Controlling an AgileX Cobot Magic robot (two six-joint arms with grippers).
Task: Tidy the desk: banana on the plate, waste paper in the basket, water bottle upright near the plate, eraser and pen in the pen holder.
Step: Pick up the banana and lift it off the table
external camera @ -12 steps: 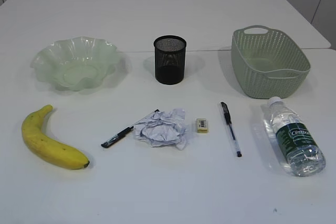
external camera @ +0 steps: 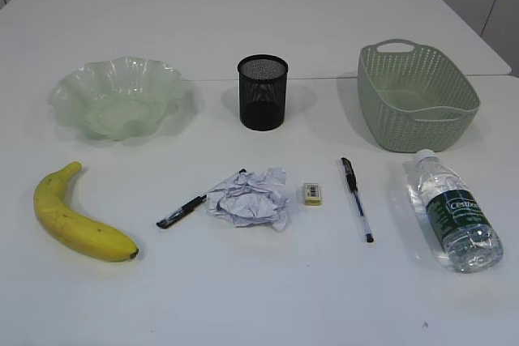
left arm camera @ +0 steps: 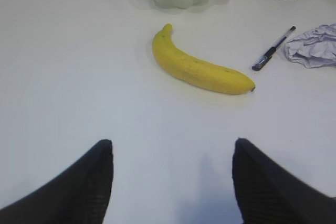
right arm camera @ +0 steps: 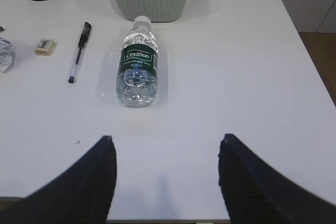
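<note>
Ahead of left gripper [left arm camera: 170, 182], jaws wide, empty: banana [left arm camera: 199, 66], long axis slanting right; right gripper [right arm camera: 165, 182] likewise open, empty.

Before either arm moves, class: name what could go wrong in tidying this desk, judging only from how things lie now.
1. The water bottle lies on its side, so it may roll when gripped.
2. One pen has its tip against the crumpled paper; lifting the paper may drag it.
3. The eraser is small and low, an easy miss for open jaws.
</note>
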